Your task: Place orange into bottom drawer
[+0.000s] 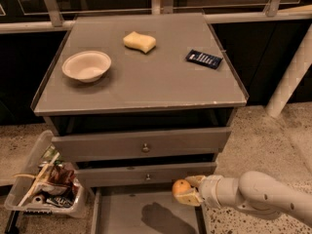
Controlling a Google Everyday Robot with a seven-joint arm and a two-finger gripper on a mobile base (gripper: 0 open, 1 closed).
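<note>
One orange (181,187) sits clamped in the tool (189,191), just over the open bottom drawer (119,212), right side. The arm (263,196) reaches in from the right.

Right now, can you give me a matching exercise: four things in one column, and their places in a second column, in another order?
1 orange
2 bowl
3 sponge
4 packet

A cabinet top, right
B in the gripper, above the open bottom drawer
C cabinet top, left
D cabinet top, back middle

Pairs: 1-B, 2-C, 3-D, 4-A
</note>
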